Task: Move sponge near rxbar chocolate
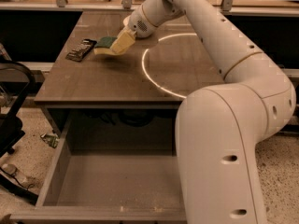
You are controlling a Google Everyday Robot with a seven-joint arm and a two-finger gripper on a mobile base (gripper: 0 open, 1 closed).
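Note:
The sponge (108, 45), yellow with a dark green top, hangs a little above the wooden table (107, 80), held in my gripper (119, 43). The gripper reaches in from the right and is shut on the sponge's right end. The rxbar chocolate (81, 49), a dark flat bar with pale print, lies on the table near its left edge, just left of the sponge and apart from it.
A white bowl (126, 21) is mostly hidden behind the gripper's wrist. A bright ring of light (145, 69) lies on the table top. An open grey drawer (117, 181) juts out below the table's front edge. A dark chair (11, 125) stands at the left.

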